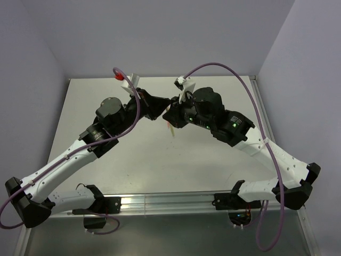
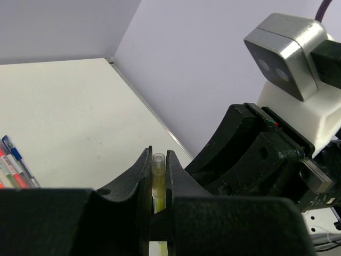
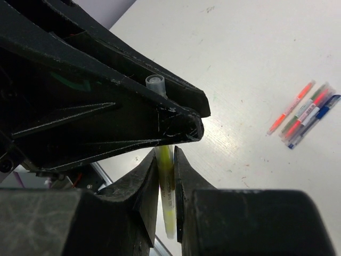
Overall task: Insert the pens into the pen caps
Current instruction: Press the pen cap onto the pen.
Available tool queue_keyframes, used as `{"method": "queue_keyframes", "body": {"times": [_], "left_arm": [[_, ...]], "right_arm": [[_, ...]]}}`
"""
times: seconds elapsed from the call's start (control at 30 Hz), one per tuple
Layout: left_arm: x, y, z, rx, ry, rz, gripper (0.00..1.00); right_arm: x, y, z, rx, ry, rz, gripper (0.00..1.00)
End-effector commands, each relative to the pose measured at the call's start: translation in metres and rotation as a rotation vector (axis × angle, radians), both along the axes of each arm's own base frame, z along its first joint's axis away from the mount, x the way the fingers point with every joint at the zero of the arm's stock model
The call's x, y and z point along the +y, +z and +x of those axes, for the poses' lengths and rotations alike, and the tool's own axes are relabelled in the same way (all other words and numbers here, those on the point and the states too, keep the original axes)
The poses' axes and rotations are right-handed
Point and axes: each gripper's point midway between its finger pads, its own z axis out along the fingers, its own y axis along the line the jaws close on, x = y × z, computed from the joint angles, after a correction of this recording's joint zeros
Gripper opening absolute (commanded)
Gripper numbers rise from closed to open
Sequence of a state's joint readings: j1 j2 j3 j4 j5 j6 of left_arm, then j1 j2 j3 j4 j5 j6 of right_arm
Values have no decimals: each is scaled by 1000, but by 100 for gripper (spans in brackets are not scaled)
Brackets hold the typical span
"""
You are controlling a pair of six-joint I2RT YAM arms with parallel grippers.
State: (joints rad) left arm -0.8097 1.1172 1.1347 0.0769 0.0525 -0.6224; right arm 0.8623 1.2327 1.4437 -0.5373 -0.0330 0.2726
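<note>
My left gripper [image 2: 158,153] is shut on a translucent yellowish pen cap [image 2: 158,166] that stands upright between its fingers. The right gripper [image 3: 165,152] is shut on a yellow pen [image 3: 167,186]. Its upper part passes behind the left gripper's black fingers [image 3: 176,114]. The cap's end [image 3: 154,81] pokes out above those fingers, and where pen and cap meet is hidden. In the top view both grippers [image 1: 167,112] meet in the air over the table's middle, with the pen's tail [image 1: 171,129] hanging below. Several more pens [image 3: 303,113] lie side by side on the table.
The loose pens [image 2: 13,168] show at the left edge of the left wrist view. The right arm's wrist camera [image 2: 290,53] sits close beside the left gripper. Grey walls enclose the white table [image 1: 213,160], which has a metal rail [image 1: 170,201] along its near edge.
</note>
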Motion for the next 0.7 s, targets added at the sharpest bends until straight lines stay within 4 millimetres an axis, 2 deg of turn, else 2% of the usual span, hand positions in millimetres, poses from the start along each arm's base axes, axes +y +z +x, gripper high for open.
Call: {"method": "queue_keyframes", "body": {"times": [0.0,0.13,0.17,0.27,0.43,0.57,0.67], "left_arm": [[0,-22,-20,108,-28,99,0],[-6,-28,-21,163,-19,130,0],[-2,-30,-14,179,33,129,0],[-7,-36,-17,197,31,140,0],[-10,-32,-30,141,-33,133,0],[-9,-21,-42,68,-88,104,0],[-7,-15,-52,17,-135,90,0]], "right_arm": [[-56,85,49,-232,-364,125,0],[-58,86,51,-245,-406,116,0],[-59,86,50,-247,-414,118,0],[-59,86,51,-251,-425,119,0],[-51,92,43,-261,-351,150,0],[-41,96,33,-255,-253,189,0],[-42,101,27,-254,-205,232,0]]}}
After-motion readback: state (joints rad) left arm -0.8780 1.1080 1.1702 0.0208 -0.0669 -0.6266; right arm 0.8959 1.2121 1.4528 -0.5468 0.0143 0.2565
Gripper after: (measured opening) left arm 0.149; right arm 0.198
